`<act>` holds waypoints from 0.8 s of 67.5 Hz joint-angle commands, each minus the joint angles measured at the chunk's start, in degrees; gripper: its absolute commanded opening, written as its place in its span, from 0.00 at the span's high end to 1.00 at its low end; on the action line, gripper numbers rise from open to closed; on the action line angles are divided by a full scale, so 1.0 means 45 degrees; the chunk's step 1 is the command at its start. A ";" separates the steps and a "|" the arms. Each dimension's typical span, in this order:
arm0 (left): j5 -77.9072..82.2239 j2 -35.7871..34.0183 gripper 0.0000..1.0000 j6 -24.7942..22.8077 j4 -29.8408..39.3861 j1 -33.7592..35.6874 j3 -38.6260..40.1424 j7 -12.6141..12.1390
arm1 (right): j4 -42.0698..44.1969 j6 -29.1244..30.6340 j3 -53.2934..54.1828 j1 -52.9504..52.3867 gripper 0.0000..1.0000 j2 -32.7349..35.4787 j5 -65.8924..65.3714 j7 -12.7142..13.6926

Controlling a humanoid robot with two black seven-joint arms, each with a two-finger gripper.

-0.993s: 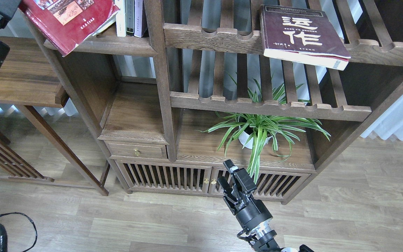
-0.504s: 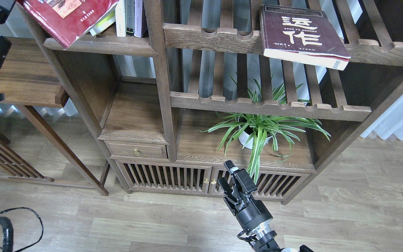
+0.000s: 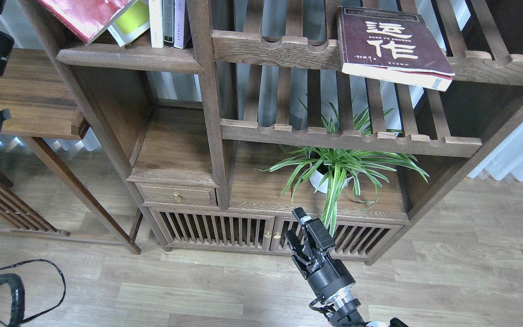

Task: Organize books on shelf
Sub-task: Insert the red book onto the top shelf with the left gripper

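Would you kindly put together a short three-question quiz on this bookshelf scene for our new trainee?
1. True or false: the maroon book stands upright among the thin upright books.
2. Which is nearest the right gripper? A) red book B) potted plant C) yellow-green book
3. Fill in: the maroon book lies flat on a ___ rack, its corner past the front rail.

Key:
1. False; it lies flat on the upper right rack.
2. B
3. slatted

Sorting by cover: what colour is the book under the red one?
Yellow-green book, seen in the head view.
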State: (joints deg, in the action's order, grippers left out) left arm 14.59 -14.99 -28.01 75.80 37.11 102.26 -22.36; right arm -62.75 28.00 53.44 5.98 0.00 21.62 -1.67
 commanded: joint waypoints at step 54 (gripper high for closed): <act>0.3768 -0.0946 0.98 0.0001 -0.0907 0.0482 0.1085 0.0671 | -0.0058 0.0000 -0.0060 0.0038 0.03 0.0000 0.0000 0.0001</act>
State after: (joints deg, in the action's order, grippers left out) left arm 26.86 -19.83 -28.00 71.70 37.87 107.41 -22.95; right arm -62.98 28.00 53.18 6.07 0.00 21.58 -1.67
